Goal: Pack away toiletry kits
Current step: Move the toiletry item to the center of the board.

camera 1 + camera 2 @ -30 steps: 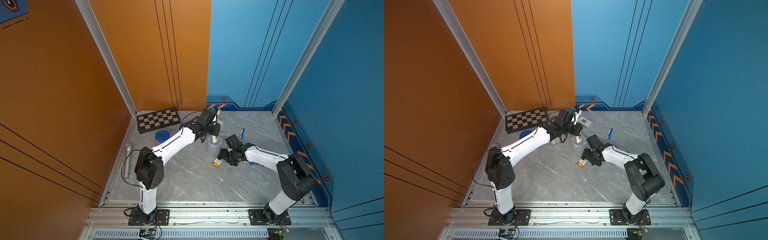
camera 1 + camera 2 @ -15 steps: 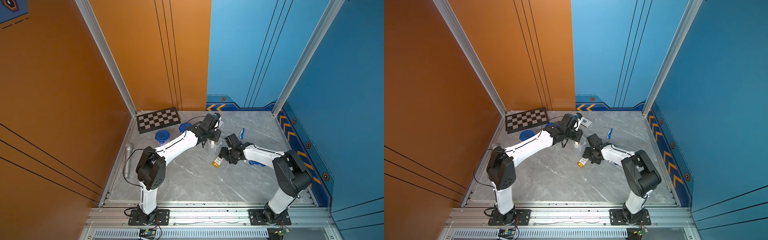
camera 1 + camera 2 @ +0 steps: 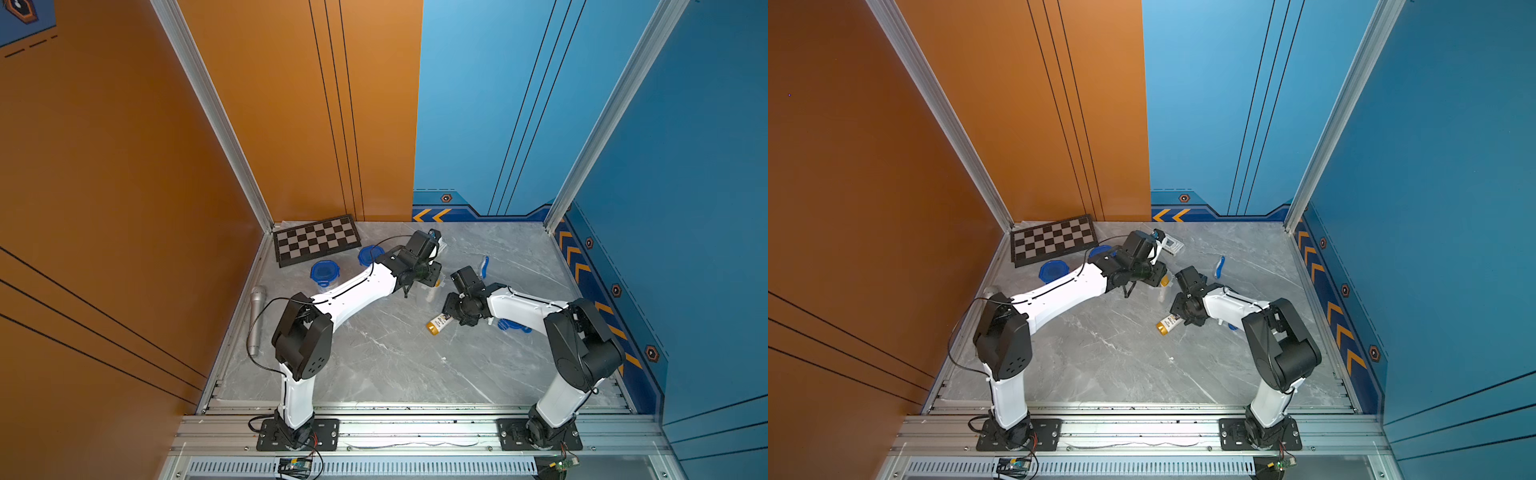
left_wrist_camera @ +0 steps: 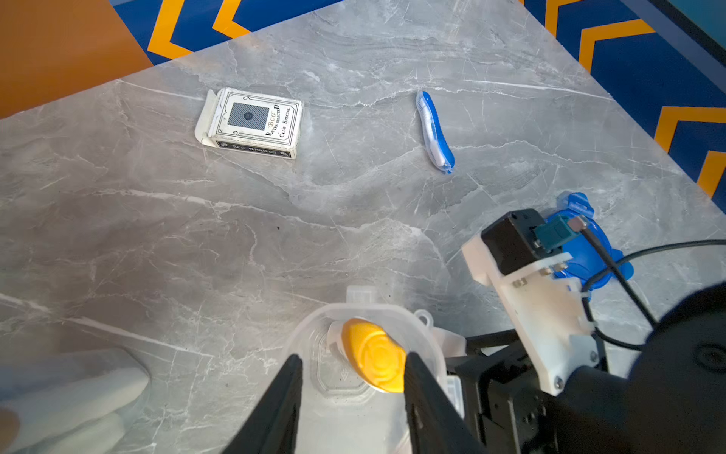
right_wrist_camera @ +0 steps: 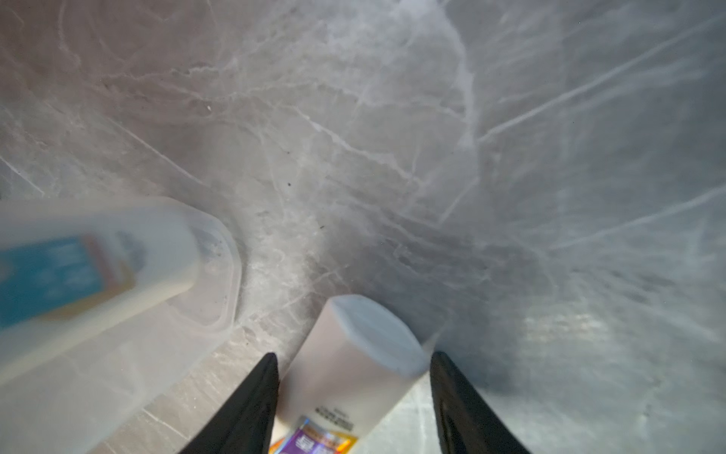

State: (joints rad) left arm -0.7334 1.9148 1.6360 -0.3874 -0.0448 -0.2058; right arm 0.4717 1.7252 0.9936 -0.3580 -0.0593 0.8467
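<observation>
Only the wrist views show the jaws apart: left tool (image 4: 352, 357) flanks the upright bottle (image 4: 373, 361) in the clear cup (image 4: 427, 335), right tool (image 5: 353, 354) straddles the lying bottle (image 5: 365, 334), whose gold cap (image 3: 432, 328) points to 8 o'clock.

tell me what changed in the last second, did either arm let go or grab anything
The left gripper came down over the open clear cup and its jaws opened, leaving the gold-capped bottle standing inside. The right gripper narrowed around the bottle lying on the table, with a gap still on one side. The toothbrush, card box and chessboard stayed put.
</observation>
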